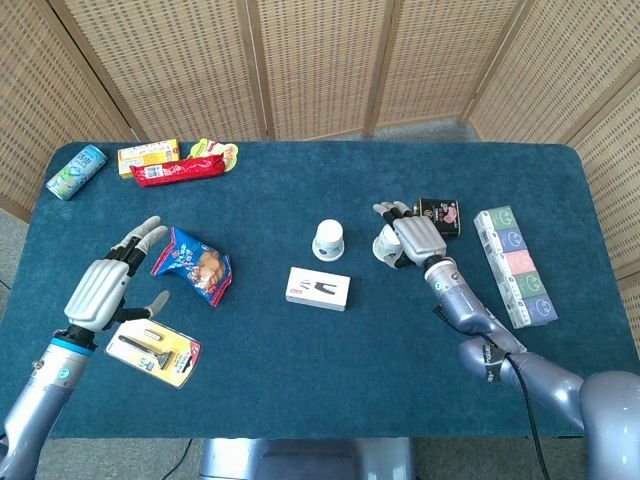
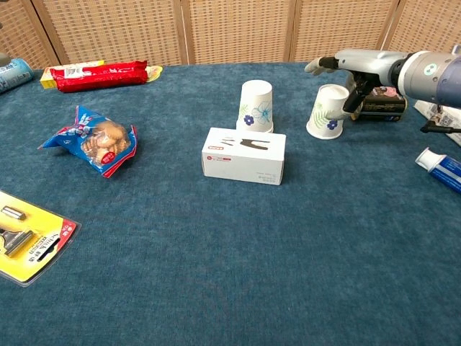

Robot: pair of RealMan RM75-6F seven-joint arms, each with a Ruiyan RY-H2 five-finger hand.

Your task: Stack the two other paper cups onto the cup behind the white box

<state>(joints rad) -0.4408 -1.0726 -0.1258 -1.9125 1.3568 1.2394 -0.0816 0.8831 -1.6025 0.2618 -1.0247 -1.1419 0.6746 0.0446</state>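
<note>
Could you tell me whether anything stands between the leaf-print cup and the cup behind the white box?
Nothing visible does. The leaf-print cup stands to the right of the flower-print cup, with only bare cloth between them. The white box lies in front of the flower-print cup, off that line. The right hand is at the leaf-print cup.

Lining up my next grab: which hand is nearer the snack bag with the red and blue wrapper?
The left hand. It hovers just left of the snack bag, not touching it. The right hand is far across the table, at the leaf-print paper cup.
</note>
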